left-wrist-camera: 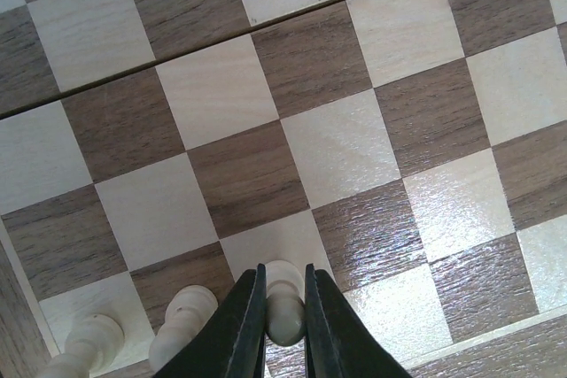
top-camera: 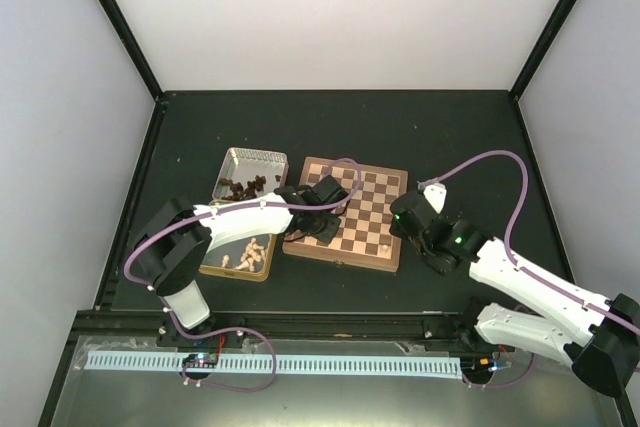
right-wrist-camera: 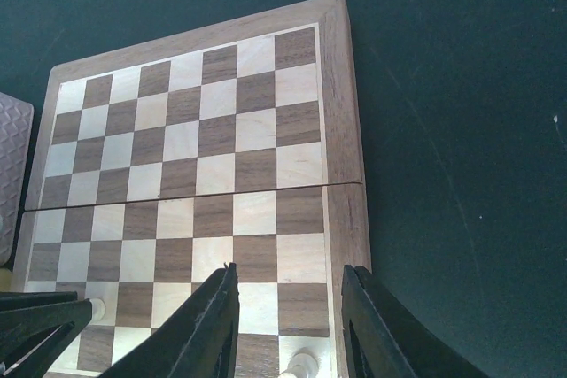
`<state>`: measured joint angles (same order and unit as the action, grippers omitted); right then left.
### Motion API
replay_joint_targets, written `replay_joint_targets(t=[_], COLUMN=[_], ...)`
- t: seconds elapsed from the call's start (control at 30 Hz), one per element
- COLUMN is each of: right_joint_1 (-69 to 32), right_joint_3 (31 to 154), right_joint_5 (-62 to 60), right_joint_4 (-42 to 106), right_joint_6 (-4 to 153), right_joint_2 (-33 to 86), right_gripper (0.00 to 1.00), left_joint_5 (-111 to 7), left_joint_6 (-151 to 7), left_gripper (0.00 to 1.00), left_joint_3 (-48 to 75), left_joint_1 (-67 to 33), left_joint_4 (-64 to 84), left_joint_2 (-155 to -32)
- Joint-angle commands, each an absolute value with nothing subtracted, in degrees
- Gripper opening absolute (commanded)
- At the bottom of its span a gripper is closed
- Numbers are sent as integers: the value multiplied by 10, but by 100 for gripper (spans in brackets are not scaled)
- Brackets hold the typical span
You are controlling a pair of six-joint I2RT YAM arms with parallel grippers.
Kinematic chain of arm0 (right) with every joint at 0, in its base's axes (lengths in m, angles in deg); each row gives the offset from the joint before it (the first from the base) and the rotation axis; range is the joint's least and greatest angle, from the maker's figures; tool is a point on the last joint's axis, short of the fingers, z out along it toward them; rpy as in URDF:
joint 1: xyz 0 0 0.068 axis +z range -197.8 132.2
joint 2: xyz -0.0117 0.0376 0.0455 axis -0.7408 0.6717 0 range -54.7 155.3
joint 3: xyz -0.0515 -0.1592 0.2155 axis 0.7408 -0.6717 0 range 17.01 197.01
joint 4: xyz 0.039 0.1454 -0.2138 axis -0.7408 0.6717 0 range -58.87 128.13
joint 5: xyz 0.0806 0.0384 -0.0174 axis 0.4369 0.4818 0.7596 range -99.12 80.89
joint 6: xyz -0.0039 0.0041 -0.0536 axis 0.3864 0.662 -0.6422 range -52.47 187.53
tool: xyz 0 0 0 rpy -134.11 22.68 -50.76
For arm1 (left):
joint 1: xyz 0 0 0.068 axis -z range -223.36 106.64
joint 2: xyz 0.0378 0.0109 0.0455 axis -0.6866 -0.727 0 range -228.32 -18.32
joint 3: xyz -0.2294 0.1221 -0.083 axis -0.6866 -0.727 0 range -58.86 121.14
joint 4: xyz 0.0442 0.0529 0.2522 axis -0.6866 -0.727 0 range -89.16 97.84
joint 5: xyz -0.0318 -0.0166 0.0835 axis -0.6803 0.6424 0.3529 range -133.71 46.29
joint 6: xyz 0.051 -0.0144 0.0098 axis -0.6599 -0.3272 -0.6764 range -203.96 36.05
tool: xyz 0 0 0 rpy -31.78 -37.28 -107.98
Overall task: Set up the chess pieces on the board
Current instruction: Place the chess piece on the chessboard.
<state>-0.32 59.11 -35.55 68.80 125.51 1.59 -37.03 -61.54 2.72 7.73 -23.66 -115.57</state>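
White arms (top-camera: 250,215), black joints (top-camera: 175,247), purple cables (top-camera: 490,157)

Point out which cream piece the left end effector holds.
The rightmost cream piece, pinched between its fingers; the other two stand free beside it.

Silver tin tray (top-camera: 258,153); gold-sided tray (top-camera: 240,272), perhaps adjoining.

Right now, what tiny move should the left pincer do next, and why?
Probably lower the cream piece onto the square beneath: the left pincer is shut on it at the board's second row, beside two standing cream pieces.
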Motion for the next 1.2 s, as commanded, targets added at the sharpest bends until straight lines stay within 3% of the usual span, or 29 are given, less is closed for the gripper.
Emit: replay_joint_targets(t=[0.0, 0.4, 0.73, 1.17], right_joint_1=[-7, -7, -8, -7], right_joint_3=[589, 587, 589, 588], right_joint_5=[-372, -367, -364, -360], right_joint_4=[679, 681, 680, 669], right_joint_6=[1258, 1259, 1260, 1258], right_joint_2=[15, 11, 9, 2], right_gripper=[35, 35, 34, 35], left_joint_5=[-367, -368, -373, -344], left_joint_6=[-629, -629, -626, -592], left_gripper=[13, 10, 27, 45], left_joint_3=[47, 47, 51, 5], left_joint_1=[80, 80, 79, 25], left_joint_4=[-231, -217, -222, -205], left_joint_2=[-1167, -1168, -1150, -992])
